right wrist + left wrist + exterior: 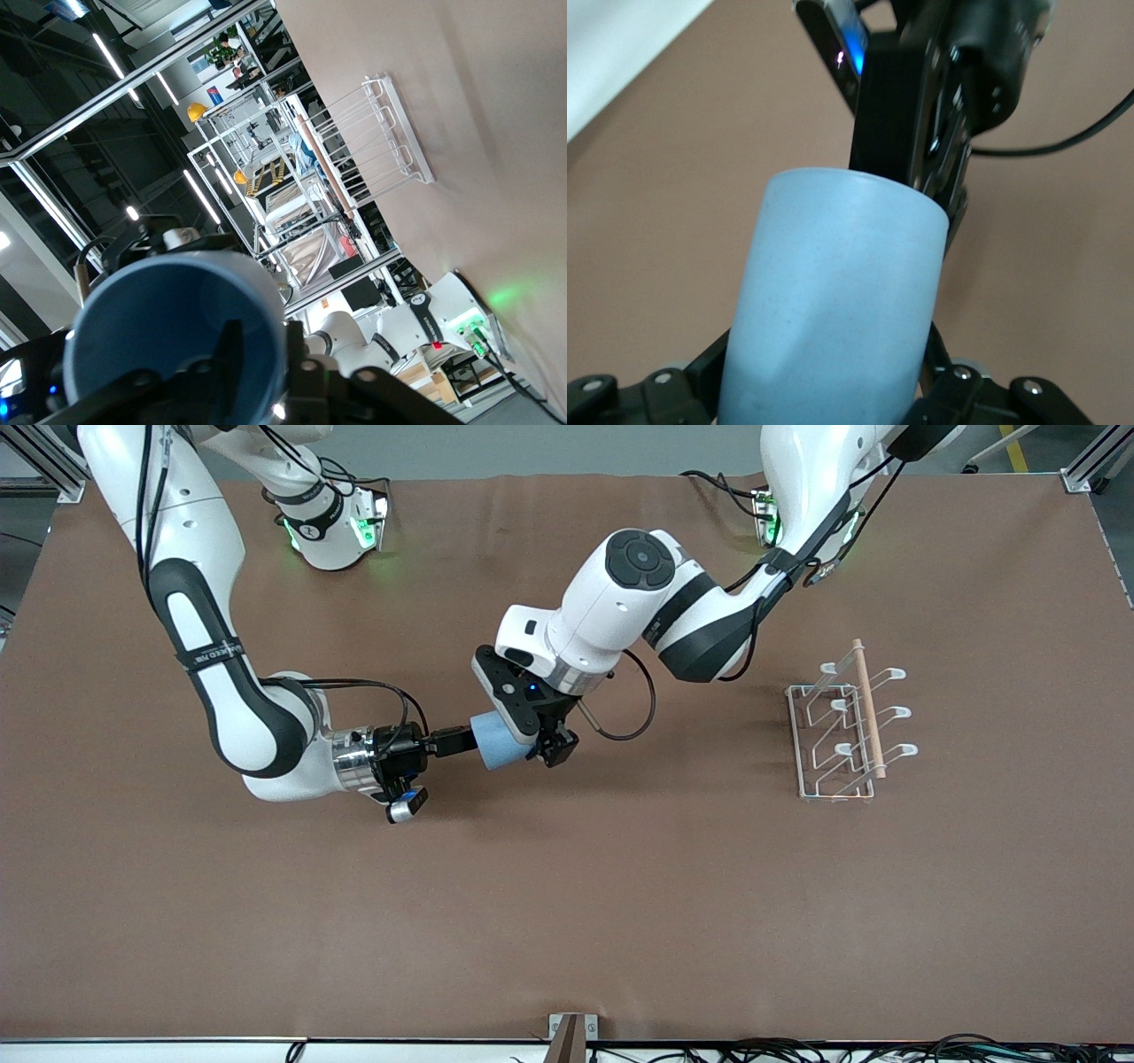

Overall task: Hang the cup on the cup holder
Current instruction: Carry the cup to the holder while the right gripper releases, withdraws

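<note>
The light blue cup [498, 742] lies sideways in the air over the middle of the table, held by my left gripper alone. My right gripper [459, 741] is opening at its rim, with one finger inside the cup [168, 336] and one outside. My left gripper [545, 744] is shut on the cup's body near its base, and its fingers press both sides of the cup [833, 301]. The white wire cup holder [842, 731] with a wooden dowel [868, 708] stands on the table toward the left arm's end, with nothing on its prongs. It also shows in the right wrist view [372, 142].
The brown table [567, 921] spreads wide around the cup holder and under the grippers. A black cable [633, 717] loops from the left wrist above the table beside the cup.
</note>
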Available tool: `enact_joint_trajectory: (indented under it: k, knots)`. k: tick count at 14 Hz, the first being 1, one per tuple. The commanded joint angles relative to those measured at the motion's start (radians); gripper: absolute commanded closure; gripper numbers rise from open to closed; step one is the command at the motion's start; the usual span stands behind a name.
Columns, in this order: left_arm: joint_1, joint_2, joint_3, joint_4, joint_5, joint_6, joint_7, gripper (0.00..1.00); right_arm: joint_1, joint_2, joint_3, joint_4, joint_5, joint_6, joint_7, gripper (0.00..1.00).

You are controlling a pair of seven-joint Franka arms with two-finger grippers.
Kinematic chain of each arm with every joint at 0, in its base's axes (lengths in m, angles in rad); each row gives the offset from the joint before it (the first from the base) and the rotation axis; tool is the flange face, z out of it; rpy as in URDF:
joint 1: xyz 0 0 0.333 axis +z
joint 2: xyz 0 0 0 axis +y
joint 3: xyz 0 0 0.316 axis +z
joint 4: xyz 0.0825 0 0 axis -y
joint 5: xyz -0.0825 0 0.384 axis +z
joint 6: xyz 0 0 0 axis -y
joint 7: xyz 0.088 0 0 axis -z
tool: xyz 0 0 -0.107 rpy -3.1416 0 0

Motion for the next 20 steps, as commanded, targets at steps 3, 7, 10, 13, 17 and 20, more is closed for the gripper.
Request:
enact_joint_trajectory:
  k: [3,7,10,13,17,20]
  knots:
    - [0.045,-0.035,0.009,0.017,0.063,-0.191,-0.004,0.73,-0.012,-0.024,-0.001,0.002,0.009,-0.002,0.026,0.00]
    - [0.147,-0.083,0.007,0.018,0.113,-0.406,0.033,0.72,-0.013,-0.057,-0.084,-0.001,-0.126,-0.002,0.026,0.00]
    - [0.238,-0.104,0.005,0.017,0.170,-0.541,0.129,0.72,-0.013,-0.108,-0.188,-0.004,-0.316,-0.010,0.031,0.00]
    - [0.287,-0.116,0.007,0.014,0.269,-0.690,0.220,0.72,-0.012,-0.149,-0.320,-0.007,-0.520,-0.037,0.029,0.00]
    - [0.289,-0.116,0.009,-0.001,0.455,-0.903,0.263,0.72,-0.012,-0.275,-0.418,-0.004,-0.868,-0.050,0.035,0.00]
    - [0.287,-0.116,0.007,-0.043,0.602,-1.012,0.311,0.75,-0.015,-0.358,-0.449,0.069,-1.178,-0.060,0.043,0.00]
